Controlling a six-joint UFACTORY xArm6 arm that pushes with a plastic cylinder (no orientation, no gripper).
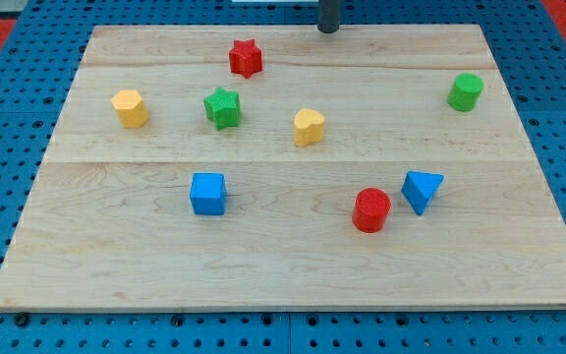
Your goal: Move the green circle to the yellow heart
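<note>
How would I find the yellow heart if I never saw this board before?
Start at the wooden board and look a little above its middle. The yellow heart sits there, right of the green star and below my tip at the view's top. The only other yellow piece, the yellow hexagon, is far to the left and has flat sides, not a notched top.

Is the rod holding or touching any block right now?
Nothing is held. My tip sits at the view's top edge, touching no block, far from the green circle and yellow heart.
</note>
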